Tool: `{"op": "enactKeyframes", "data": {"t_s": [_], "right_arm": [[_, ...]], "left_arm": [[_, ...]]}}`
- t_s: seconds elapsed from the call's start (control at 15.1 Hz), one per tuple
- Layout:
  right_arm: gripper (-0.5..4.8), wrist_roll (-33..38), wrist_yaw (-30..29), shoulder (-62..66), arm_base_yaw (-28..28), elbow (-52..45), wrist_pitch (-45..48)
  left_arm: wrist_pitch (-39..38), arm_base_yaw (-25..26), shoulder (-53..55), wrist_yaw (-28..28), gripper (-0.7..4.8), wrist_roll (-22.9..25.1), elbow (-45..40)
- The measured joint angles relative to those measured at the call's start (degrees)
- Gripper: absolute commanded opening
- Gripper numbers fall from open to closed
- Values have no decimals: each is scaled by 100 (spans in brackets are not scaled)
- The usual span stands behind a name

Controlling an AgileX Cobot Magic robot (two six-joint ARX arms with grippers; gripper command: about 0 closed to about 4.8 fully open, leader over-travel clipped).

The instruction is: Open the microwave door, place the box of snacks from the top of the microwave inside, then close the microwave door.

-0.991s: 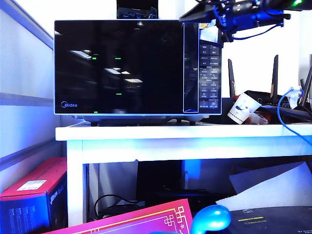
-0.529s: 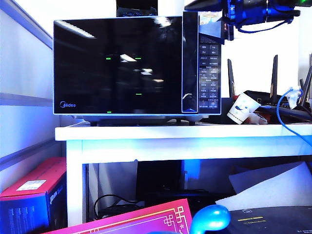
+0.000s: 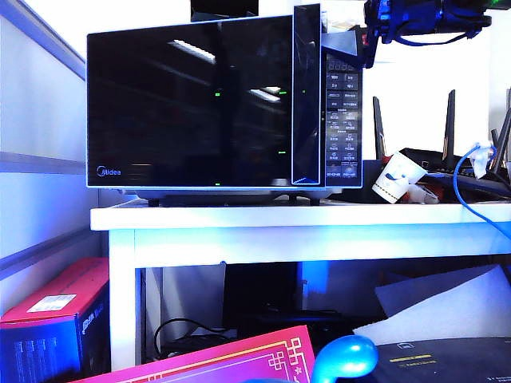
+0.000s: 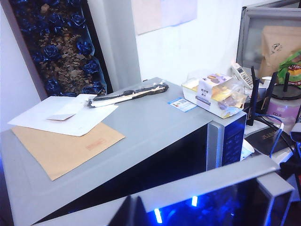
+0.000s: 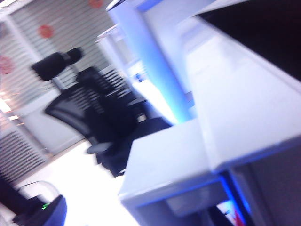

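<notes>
On the microwave roof we see white paper sheets, a brown envelope and a long dark tool. The box of snacks lies at the roof's corner above the button panel, pale and crinkly with yellow contents, its long side along the roof's edge.

The microwave door stands ajar (handle edge swung outward), glossy black with a blue Midea logo. A paper cup lies tilted on the white desk.

The right hand is at the door's upper corner; its fingers are not clear to us. The left hand shows only dark tips, and it is shut on nothing.
</notes>
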Motion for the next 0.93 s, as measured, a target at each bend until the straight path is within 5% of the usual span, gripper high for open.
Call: {"op": "enactKeyframes", "data": {"t_s": [0.93], "right_arm": [[368,531,-527,-50,-11,-13,44]], "left_arm": [[188,0,223,83,-5,-22,-2]]}}
